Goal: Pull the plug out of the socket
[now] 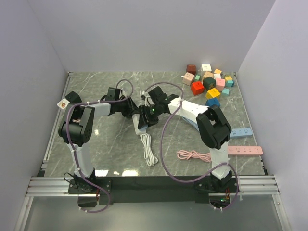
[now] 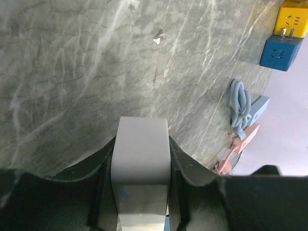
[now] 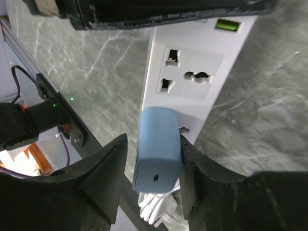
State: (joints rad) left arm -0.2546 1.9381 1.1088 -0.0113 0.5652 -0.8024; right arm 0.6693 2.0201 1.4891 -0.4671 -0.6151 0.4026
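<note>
Two black-and-white arms strung with mauve cable

The left arm (image 1: 79,130) and right arm (image 1: 211,127) share one build: chunky matte-black joint housings joined by smooth white link tubes, each on a black base (image 1: 89,185). A mauve cable (image 1: 161,144) loops loosely off each arm. A small green light (image 1: 222,198) glows at the left base. The left fingers (image 2: 192,173) and right fingers (image 3: 106,178) are broad, matte-black and slightly scuffed, with curved inner edges.
</note>
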